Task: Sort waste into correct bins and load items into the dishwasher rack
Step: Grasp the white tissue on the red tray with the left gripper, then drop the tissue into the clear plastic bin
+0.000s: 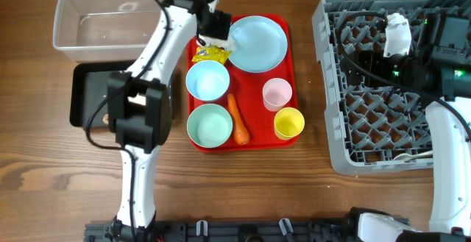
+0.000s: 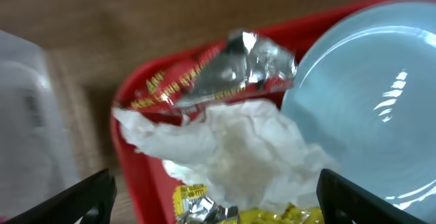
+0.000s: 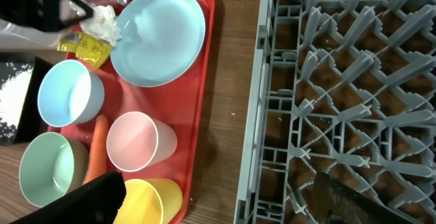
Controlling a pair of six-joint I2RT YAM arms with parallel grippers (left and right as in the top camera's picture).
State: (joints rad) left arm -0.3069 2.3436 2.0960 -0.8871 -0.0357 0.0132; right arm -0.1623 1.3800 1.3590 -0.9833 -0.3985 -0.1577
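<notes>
Left hand (image 2: 214, 176), jaws wide apart, hovers over crumpled white tissue (image 2: 238, 146) and red wrapper (image 2: 204, 81) in the red tray's (image 2: 133, 101) upper-left corner. Right hand (image 3: 219, 180), likewise spread, hangs above the grey dishwasher rack (image 3: 340, 81), frame right.

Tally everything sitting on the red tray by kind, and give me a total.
Plate: 1
Bowls: 2
Cups, pink and yellow: 2
Carrot: 1
Wrappers, red and yellow: 2
Tissue: 1
Total: 9
</notes>
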